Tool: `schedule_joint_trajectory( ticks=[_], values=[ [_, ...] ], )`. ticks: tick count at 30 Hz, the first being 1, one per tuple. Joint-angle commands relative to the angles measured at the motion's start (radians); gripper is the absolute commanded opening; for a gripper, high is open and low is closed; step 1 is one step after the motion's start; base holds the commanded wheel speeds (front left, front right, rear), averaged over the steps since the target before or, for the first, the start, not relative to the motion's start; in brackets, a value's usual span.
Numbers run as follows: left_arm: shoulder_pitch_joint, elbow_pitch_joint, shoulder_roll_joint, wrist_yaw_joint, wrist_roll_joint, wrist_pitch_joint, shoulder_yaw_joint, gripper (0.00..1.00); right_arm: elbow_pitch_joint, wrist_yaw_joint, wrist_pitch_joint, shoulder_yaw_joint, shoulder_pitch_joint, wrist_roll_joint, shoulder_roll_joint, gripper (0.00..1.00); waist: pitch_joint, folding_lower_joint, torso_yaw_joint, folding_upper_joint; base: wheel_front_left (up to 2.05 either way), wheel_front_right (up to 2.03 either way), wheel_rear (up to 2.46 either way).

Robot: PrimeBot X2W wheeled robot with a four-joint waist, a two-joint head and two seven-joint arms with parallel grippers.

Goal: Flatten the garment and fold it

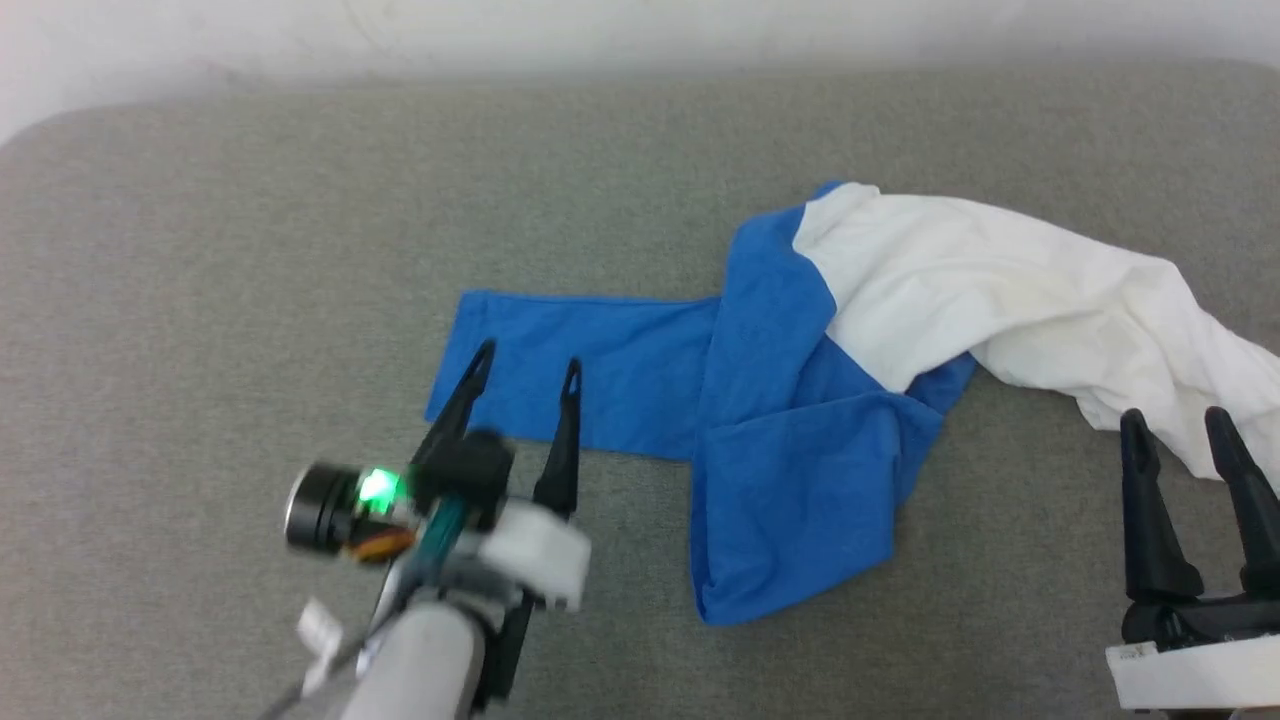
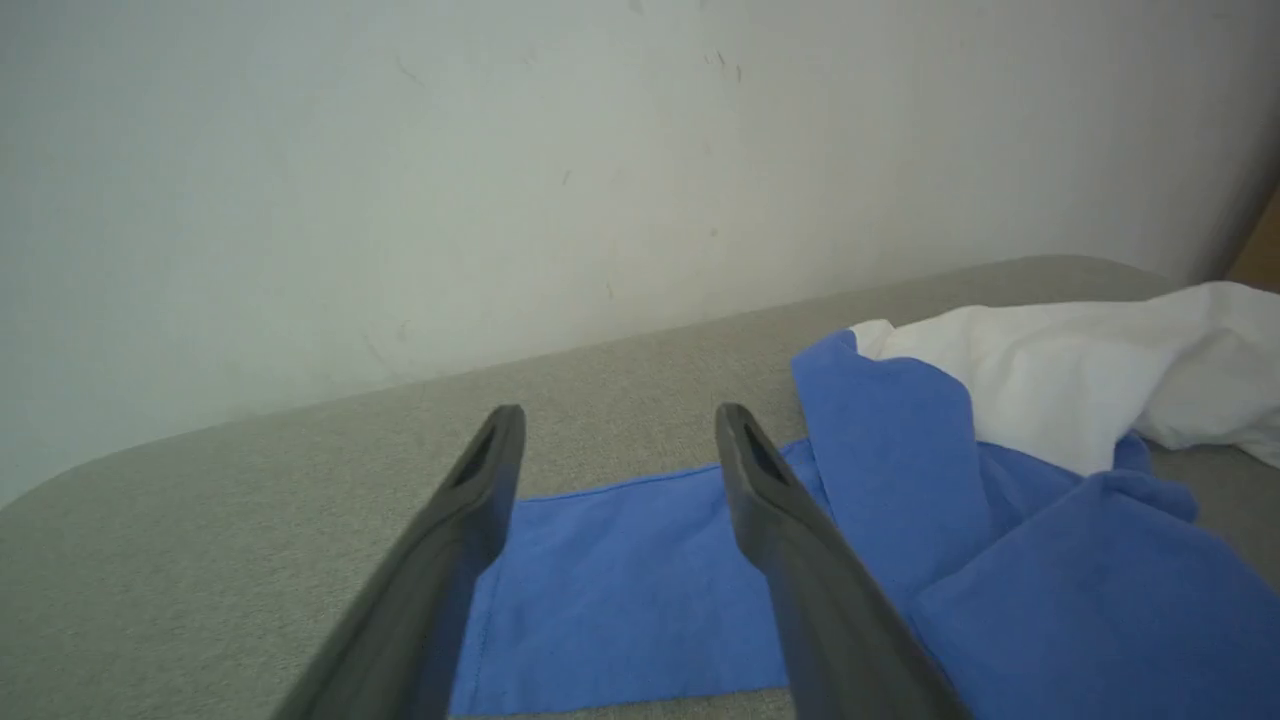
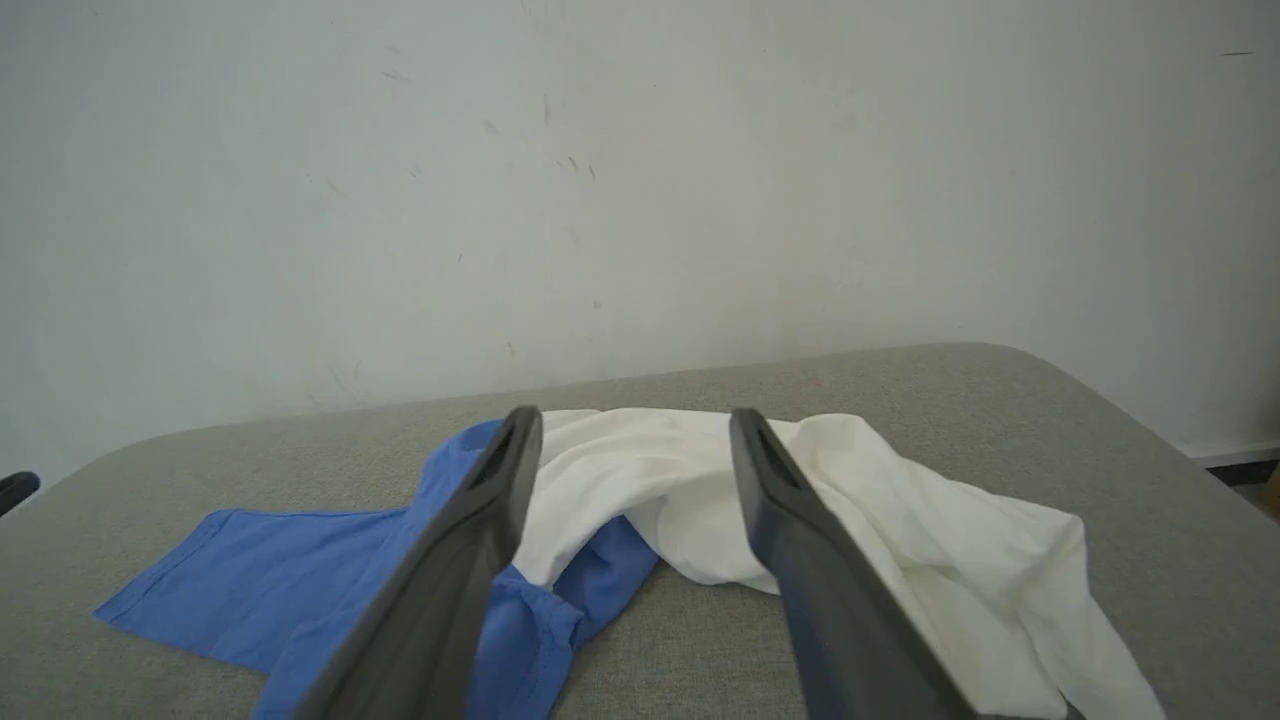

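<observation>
The garment (image 1: 800, 400) lies bunched on the grey surface. One blue sleeve (image 1: 590, 370) stretches flat to the left, a second blue part (image 1: 790, 520) folds toward the front, and the crumpled white body (image 1: 1030, 300) trails off to the right. My left gripper (image 1: 527, 365) is open above the flat sleeve's near end, nothing between its fingers; the left wrist view shows that sleeve (image 2: 620, 590) beneath the gripper (image 2: 618, 432). My right gripper (image 1: 1177, 420) stands open at the lower right, just in front of the white cloth (image 3: 900, 500), empty. Collar and chest print are hidden.
The grey padded surface (image 1: 250, 250) has a rounded far-left corner and ends at a pale wall (image 3: 640, 180) behind. Bare grey cloth lies to the left of the sleeve and along the front between my arms.
</observation>
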Motion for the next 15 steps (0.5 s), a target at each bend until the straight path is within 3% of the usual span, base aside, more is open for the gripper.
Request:
schedule_joint_trajectory(
  ticks=[1, 9, 15],
  values=[
    [-0.059, 0.039, 0.008, -0.016, 0.014, 0.061, -0.007, 1.0, -0.006, -0.001, 0.005, 0.004, -0.017, -0.001, -0.002, 1.0, 0.032, -0.0001, -0.02, 0.0001, 0.0, 0.0, 0.0],
    [-0.281, 0.284, -0.001, -0.118, 0.025, 0.378, -0.073, 1.0, -0.005, -0.001, 0.03, 0.032, -0.038, 0.028, -0.039, 1.0, 0.086, -0.0001, -0.02, 0.0001, 0.0, 0.0, 0.0],
    [-0.374, 0.455, -0.019, -0.142, 0.011, 0.557, -0.094, 1.0, -0.008, -0.001, 0.037, 0.049, -0.059, 0.05, -0.071, 1.0, 0.123, -0.0001, -0.028, 0.0001, 0.0, 0.0, 0.0]
  ],
)
